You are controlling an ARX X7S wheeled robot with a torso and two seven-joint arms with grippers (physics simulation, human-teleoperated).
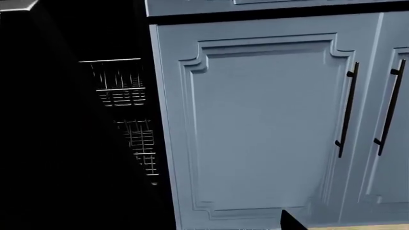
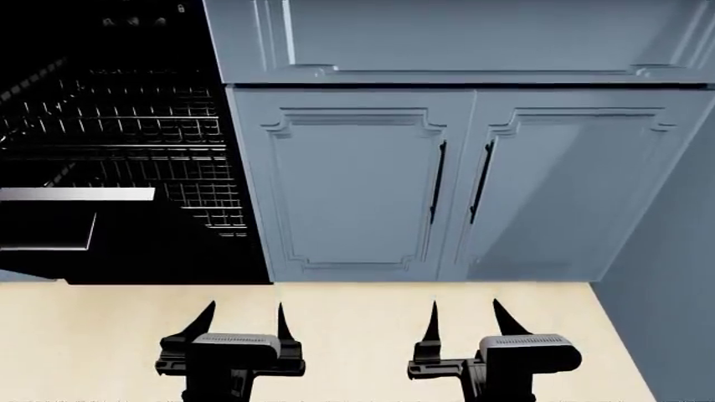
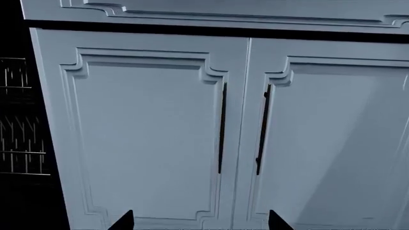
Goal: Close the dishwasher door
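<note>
I am holding my left gripper (image 2: 240, 322) and right gripper (image 2: 464, 322) spread open and empty above the pale floor. The glossy black dishwasher door (image 2: 50, 230) is hanging open at far left, untouched; all the closing remains.

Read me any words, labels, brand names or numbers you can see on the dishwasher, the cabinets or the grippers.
None: no readable text shows in any view.
dishwasher door: plain glossy black, no lettering.
cabinet doors: plain blue-grey panels, unmarked.
left gripper and right gripper: no markings.
</note>
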